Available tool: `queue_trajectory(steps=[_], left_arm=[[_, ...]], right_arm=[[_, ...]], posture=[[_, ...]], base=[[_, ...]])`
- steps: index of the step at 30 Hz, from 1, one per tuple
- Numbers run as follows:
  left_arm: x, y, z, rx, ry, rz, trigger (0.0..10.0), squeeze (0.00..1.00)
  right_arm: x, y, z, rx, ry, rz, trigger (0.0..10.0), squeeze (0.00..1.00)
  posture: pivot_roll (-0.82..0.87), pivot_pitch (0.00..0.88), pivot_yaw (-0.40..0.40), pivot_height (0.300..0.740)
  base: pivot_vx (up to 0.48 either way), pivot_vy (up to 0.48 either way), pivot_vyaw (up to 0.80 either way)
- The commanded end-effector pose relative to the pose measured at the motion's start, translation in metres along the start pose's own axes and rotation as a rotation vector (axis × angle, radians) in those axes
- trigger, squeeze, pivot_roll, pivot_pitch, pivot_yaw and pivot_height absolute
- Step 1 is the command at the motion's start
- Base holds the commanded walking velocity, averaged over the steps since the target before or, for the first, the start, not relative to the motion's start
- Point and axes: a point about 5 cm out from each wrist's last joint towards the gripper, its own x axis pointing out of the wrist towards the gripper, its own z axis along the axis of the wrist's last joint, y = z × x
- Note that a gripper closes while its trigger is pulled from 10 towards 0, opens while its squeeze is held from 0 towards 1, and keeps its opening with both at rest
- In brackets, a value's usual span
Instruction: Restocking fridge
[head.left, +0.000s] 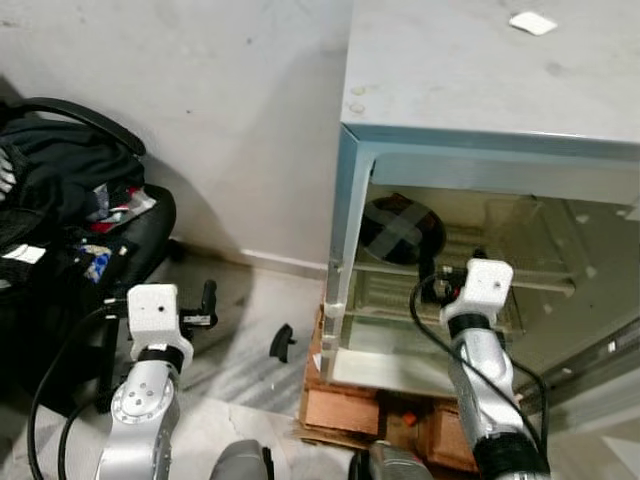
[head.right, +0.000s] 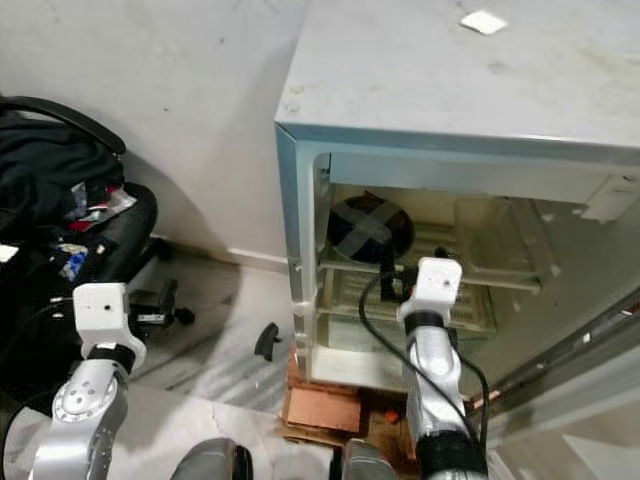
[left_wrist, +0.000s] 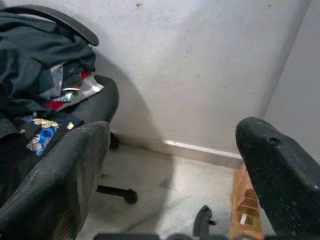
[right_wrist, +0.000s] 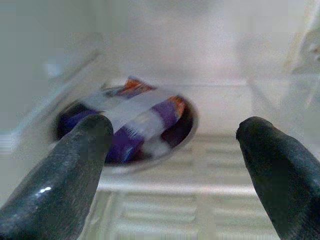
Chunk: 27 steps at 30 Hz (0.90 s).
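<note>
Both jaws spread, empty: right gripper (right_wrist: 172, 165) faces the taped round bowl (right_wrist: 131, 120) on the small white fridge's (head.left: 480, 90) shelf; best withdrawn straight, clear of it.

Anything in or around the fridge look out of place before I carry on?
Yes. The fridge stands raised on wooden blocks rather than on the floor. Inside, a round container crossed with strips of tape sits on the wire shelf, ahead of the right gripper, whose fingers are open. A small black part lies loose on the floor.

Fridge (head.left: 480, 70) top smooth and matt — chair (left_wrist: 65, 150) rough black fabric, right claw (right_wrist: 175, 165) fingers glossy.
</note>
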Motion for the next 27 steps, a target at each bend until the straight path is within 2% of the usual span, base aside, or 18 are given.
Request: queue_trajectory(steps=[1,3,6,9,13,16,19,22,24,27], left_arm=[[0.000,0.000,-0.005,0.017,0.017,-0.017,10.0,0.00],[0.000,-0.001,-0.007,0.019,0.023,-0.027,10.0,0.00],[0.003,-0.006,-0.009,0.027,0.023,-0.067,10.0,0.00],[0.007,-0.010,-0.007,0.035,0.009,-0.087,10.0,0.00],[0.011,-0.012,-0.003,0.045,-0.011,-0.093,10.0,0.00],[0.010,-0.012,-0.004,0.043,-0.012,-0.098,10.0,0.00],[0.009,-0.013,-0.006,0.040,-0.005,-0.102,10.0,0.00],[0.007,-0.016,-0.009,0.038,-0.001,-0.111,10.0,0.00],[0.008,-0.019,-0.008,0.037,-0.005,-0.118,10.0,0.00],[0.011,-0.020,-0.006,0.037,-0.013,-0.120,10.0,0.00]], right_arm=[[-0.001,0.006,0.010,0.015,-0.032,0.031,10.0,0.00],[-0.006,0.006,0.011,0.026,-0.025,0.035,10.0,0.00],[-0.010,0.005,0.015,0.117,-0.007,0.060,10.0,0.00],[-0.010,0.007,0.020,0.089,-0.006,0.078,10.0,0.00],[-0.009,0.007,0.020,0.097,0.022,0.071,10.0,0.00],[-0.009,0.007,0.020,0.079,0.034,0.053,10.0,0.00],[-0.011,0.008,0.021,0.079,0.034,0.086,10.0,0.00],[-0.011,0.004,0.018,0.032,0.054,0.048,10.0,0.00],[-0.011,0.004,0.017,0.068,0.071,0.047,10.0,0.00],[-0.011,0.002,0.019,0.069,0.059,0.041,10.0,0.00]], posture=[[0.00,0.000,0.039,0.740],[-0.01,0.000,0.041,0.740],[-0.01,0.000,0.044,0.740],[-0.02,0.000,0.047,0.740],[-0.02,0.000,0.047,0.740],[-0.02,0.000,0.046,0.740],[-0.03,0.000,0.047,0.740],[-0.03,0.000,0.046,0.740],[-0.03,0.000,0.046,0.740],[-0.03,0.000,0.047,0.740]], base=[[-0.281,0.000,0.00],[-0.322,0.000,0.00],[-0.400,0.000,0.00],[-0.425,0.000,0.00],[-0.426,0.000,0.00],[-0.424,0.000,0.00],[-0.424,0.000,0.00],[-0.424,0.000,0.00],[-0.422,0.000,0.00],[-0.407,0.000,0.00]])
